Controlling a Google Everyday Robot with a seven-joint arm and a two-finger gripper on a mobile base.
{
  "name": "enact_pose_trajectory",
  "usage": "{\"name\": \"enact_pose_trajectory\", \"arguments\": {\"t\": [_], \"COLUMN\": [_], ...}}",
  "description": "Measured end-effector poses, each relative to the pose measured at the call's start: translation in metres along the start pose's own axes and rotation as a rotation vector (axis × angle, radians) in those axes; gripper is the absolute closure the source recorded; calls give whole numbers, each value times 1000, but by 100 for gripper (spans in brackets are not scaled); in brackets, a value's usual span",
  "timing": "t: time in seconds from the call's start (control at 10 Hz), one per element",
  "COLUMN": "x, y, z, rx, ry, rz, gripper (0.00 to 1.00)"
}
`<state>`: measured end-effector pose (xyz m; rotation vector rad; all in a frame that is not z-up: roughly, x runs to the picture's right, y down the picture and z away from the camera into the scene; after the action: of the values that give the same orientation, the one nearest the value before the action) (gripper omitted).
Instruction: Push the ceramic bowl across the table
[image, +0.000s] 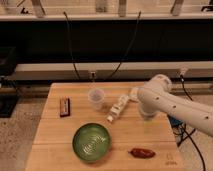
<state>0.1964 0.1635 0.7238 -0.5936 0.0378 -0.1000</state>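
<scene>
The ceramic bowl (91, 142) is wide, glossy green, with pale rings inside. It sits near the front edge of the light wooden table (54, 131), left of centre. My white arm (156, 98) reaches in from the right, and its rounded joint hangs over the table's right part, well up and right of the bowl. My gripper is hidden behind the arm's bulky links and none of it shows.
A translucent cup (96, 98) stands behind the bowl. A white bottle (117, 109) lies beside it, with a small white item (133, 94) next to the arm. A brown bar (64, 106) lies at the left and a red-brown item (142, 153) at the front right. Cables hang behind.
</scene>
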Motion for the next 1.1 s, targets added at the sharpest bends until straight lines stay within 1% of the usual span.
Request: {"name": "enact_pose_trajectory", "arguments": {"t": [0.1, 0.4, 0.5, 0.8, 1.1], "x": [-2, -28, -34, -31, -40], "y": [3, 6, 5, 8, 7], "z": [7, 28, 31, 38, 43], "rx": [-3, -10, -9, -17, -18], "ry": [3, 0, -3, -6, -16], "rz": [-15, -56, -68, -80, -86], "gripper": [20, 20, 20, 20, 20]}}
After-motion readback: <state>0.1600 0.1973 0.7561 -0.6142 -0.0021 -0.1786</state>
